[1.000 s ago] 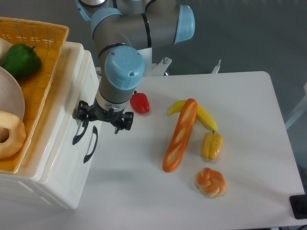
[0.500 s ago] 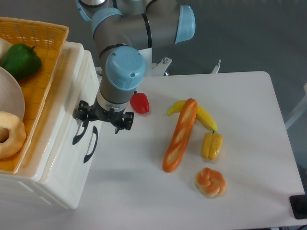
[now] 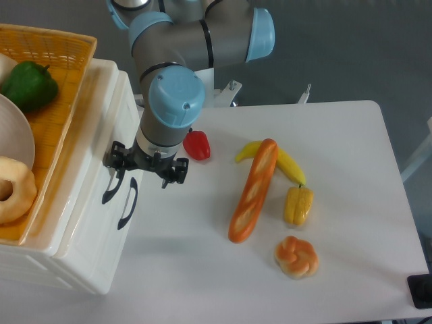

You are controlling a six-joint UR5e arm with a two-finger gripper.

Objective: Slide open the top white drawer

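Observation:
The top white drawer [image 3: 91, 158] sits in the white unit at the left, below the orange basket. Its curved black handle [image 3: 108, 194] faces right. The lower white drawer [image 3: 94, 250] has its own black handle [image 3: 127, 204] just beside it. My gripper [image 3: 145, 167] hangs under the blue wrist, right in front of the drawer fronts. Its black fingers are spread apart. The left fingertip [image 3: 113, 160] is by the upper end of the top handle; whether it touches is unclear. Nothing is held between the fingers.
The orange woven basket [image 3: 64, 88] on top of the unit holds a green pepper [image 3: 28, 86], a white plate and a doughnut [image 3: 13, 189]. On the table lie a red pepper [image 3: 197, 145], a baguette [image 3: 254, 190], a banana [image 3: 289, 165], a yellow pepper and a knotted bun [image 3: 295, 256].

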